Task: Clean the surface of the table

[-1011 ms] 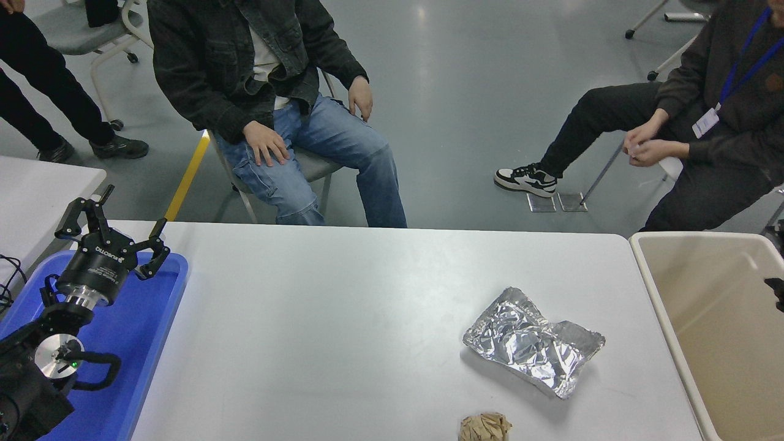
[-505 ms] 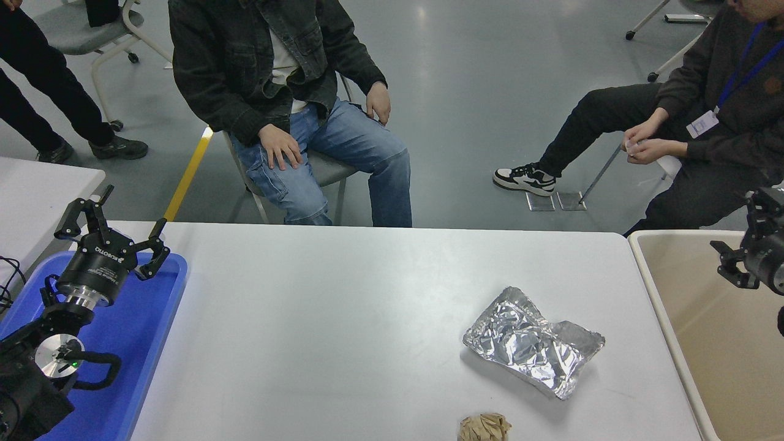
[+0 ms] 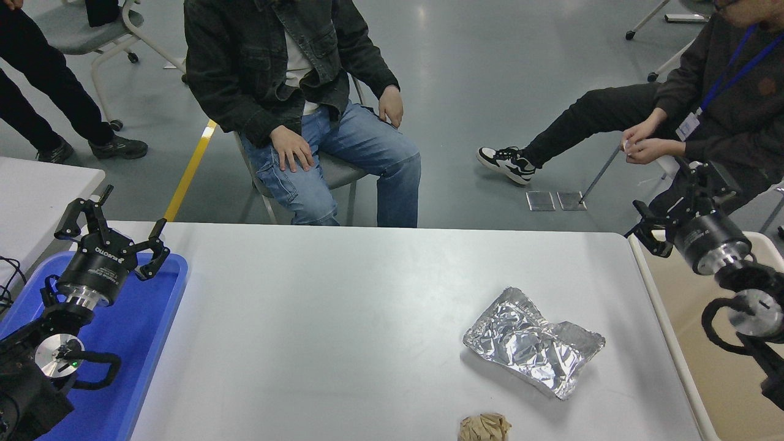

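The table surface (image 3: 343, 318) is a wide white-grey top. On its right half lies a crumpled sheet of silver foil (image 3: 531, 343). A crumpled brown paper ball (image 3: 484, 427) lies at the front edge below the foil. My right gripper (image 3: 670, 202) is open and empty, raised above the table's far right corner and the bin's rim. My left gripper (image 3: 113, 229) is open and empty, parked over the blue tray at the lower left.
A blue plastic tray (image 3: 153, 318) lies at the table's left end. A beige bin (image 3: 723, 367) stands at its right. A smaller white table (image 3: 37, 190) is at the left. A seated person (image 3: 306, 98) and another (image 3: 704, 116) are beyond the far edge.
My right arm has come in from the right edge and moved left and up, over the bin toward the table's far right corner. The seated people have shifted. The left arm has not moved.
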Motion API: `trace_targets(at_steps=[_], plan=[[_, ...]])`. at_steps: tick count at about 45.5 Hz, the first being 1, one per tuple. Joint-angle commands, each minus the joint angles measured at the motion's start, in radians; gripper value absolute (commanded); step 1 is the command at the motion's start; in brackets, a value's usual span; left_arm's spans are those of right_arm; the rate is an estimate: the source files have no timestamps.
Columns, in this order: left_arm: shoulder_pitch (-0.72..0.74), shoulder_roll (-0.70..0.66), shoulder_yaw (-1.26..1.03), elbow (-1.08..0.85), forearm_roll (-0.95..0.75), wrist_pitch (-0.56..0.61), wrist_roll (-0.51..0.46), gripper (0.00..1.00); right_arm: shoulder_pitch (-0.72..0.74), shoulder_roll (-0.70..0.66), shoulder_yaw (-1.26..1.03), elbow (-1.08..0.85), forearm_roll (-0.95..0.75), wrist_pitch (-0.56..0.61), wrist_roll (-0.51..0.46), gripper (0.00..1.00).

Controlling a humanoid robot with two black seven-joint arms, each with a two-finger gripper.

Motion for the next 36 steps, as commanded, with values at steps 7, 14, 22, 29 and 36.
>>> trace_targets(at_steps=[7,14,22,29,36], plan=[[0.0,0.0,0.0,0.0,0.0,0.0,0.0,1.0,-0.012,0.031,-0.002,0.017,-0.007,-0.001,0.046,1.0],[0.0,0.0,0.0,0.0,0.0,0.0,0.0,1.0,-0.008,0.035,-0.006,0.014,-0.007,-0.009,0.046,1.0],[0.0,0.0,0.0,0.0,0.0,0.0,0.0,1.0,-0.008,0.03,-0.058,0.02,-0.011,-0.013,0.046,1.0],[0.0,0.0,0.0,0.0,0.0,0.0,0.0,1.0,-0.012,-0.013,-0.082,0.115,-0.009,-0.03,0.034,1.0],[0.0,0.0,0.0,0.0,0.0,0.0,0.0,1.0,0.006,-0.103,-0.196,0.219,-0.011,-0.055,0.02,1.0]])
